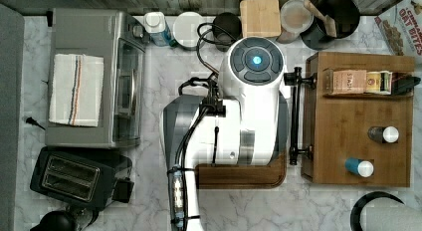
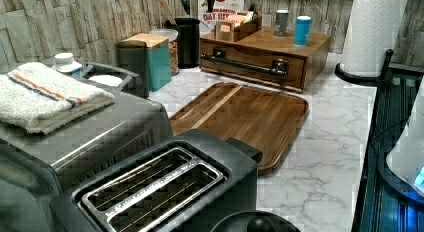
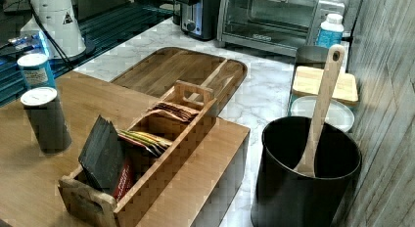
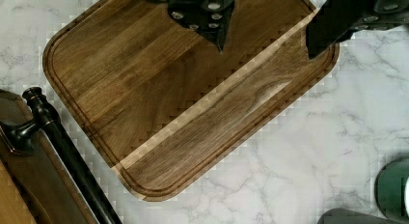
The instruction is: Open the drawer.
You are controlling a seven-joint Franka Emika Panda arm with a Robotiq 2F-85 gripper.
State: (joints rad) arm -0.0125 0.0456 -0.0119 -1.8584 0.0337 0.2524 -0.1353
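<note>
Gripper [image 4: 265, 43] part open, empty, hovering over board [image 4: 159, 103]. Drawer [image 4: 34, 180] shut, off to one side, handle [image 4: 72, 161] facing gripper, well apart; approach not yet begun.

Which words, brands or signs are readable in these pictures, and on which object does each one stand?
"OAT BITES": on the cereal box at the top view's upper right; its smaller line above is cut off.
"STASH": on the brown tea packet in the wooden caddy on the cabinet.
Black warning triangle: on the white robot base; its symbol is too small to read.
Labels on the blue canister and the blue-labelled bottle: too blurred to read.
</note>
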